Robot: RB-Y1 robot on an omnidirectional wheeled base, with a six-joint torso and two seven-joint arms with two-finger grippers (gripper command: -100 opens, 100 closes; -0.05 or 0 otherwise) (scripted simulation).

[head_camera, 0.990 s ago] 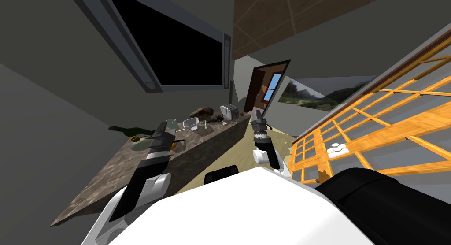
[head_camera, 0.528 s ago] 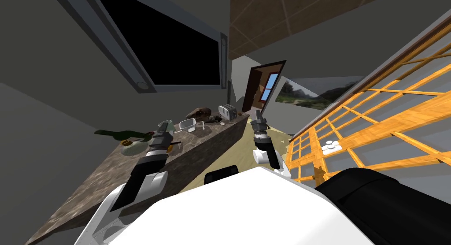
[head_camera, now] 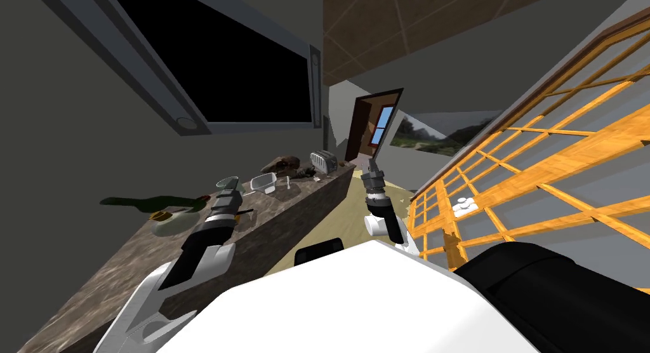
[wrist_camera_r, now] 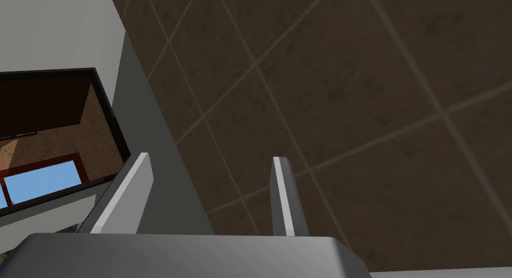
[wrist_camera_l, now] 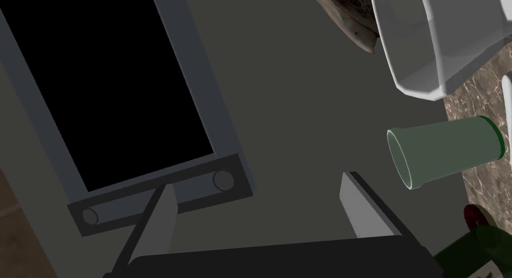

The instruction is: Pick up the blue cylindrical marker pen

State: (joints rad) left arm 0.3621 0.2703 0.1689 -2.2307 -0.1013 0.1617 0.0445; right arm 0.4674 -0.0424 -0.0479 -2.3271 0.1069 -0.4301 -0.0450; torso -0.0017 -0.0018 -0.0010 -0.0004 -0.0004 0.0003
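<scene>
The left claw (head_camera: 228,192) hangs over the middle of the dark marbled counter (head_camera: 120,273). In the left wrist view its claw (wrist_camera_l: 257,182) is spread wide with nothing between the blades. It points at the grey wall behind the counter.

A pale green cup (wrist_camera_l: 442,150) stands upright on the counter near the back edge, just beside one blade tip but apart from it. It also shows just past the claw from the head (head_camera: 227,183).

A thin dark stick (head_camera: 246,211) lies near the front edge, just beside the left wrist. It is too small for me to tell whether it is the blue marker pen.

Towards the far end of the counter sit a clear tub (head_camera: 263,183), a brown skull-like lump (head_camera: 282,164) and a toaster (head_camera: 322,160). On the near side of the claw lie a dark green bottle (head_camera: 136,203) with a red tip and a pale bowl (head_camera: 170,222).

The right claw (head_camera: 372,164) is raised off the counter's far corner. Its blades (wrist_camera_r: 282,190) are parted and hold nothing.
</scene>
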